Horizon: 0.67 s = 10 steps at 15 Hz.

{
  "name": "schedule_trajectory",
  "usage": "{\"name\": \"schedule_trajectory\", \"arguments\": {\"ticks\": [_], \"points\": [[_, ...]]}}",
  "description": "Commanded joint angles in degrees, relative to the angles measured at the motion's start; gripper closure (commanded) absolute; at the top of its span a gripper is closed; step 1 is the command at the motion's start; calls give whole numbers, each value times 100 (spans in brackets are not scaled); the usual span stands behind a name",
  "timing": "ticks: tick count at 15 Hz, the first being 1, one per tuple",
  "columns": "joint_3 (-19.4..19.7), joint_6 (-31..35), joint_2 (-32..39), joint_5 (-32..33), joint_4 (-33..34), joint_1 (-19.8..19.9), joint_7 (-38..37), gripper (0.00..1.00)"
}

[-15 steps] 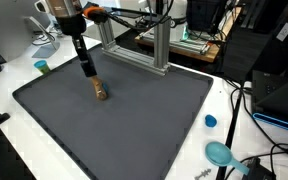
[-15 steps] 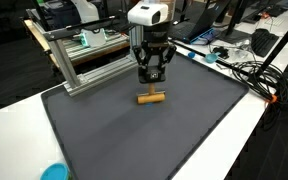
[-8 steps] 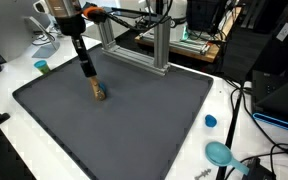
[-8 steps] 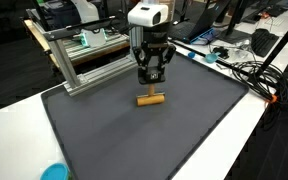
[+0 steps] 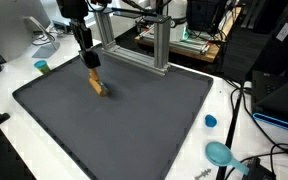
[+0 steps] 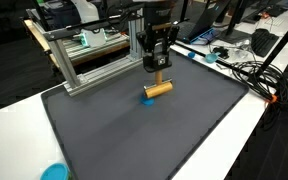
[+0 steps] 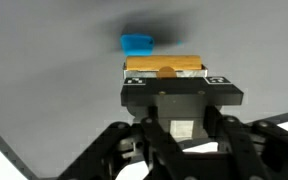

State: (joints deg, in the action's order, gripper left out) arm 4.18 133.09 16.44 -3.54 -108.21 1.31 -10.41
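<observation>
Pincer (image 6: 157,74) closed on the upright handle of the wooden roller so it hangs level above the grey mat (image 6: 104,130); blue block (image 7: 136,43) sits top-centre in the wrist view.

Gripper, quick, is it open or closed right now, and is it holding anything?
Gripper: closed, holding the wooden block.

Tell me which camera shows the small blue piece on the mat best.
Wrist view: the blue piece lies fully visible beyond the held wooden block. In an exterior view most of it shows below the block; in an exterior view the block shows, with a small bit of blue beside it.
</observation>
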Motion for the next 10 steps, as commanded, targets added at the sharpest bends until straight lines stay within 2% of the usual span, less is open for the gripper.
{"name": "schedule_trajectory", "arguments": {"ticks": [1, 4, 6, 10], "points": [[-185, 90, -431, -326, -377, 100, 488, 79], [-59, 89, -387, 191, -391, -8, 254, 79], [-37, 178, -208, 348, -298, 45, 469, 79], [-175, 108, -311, 166, -328, 320, 2015, 79]]}}
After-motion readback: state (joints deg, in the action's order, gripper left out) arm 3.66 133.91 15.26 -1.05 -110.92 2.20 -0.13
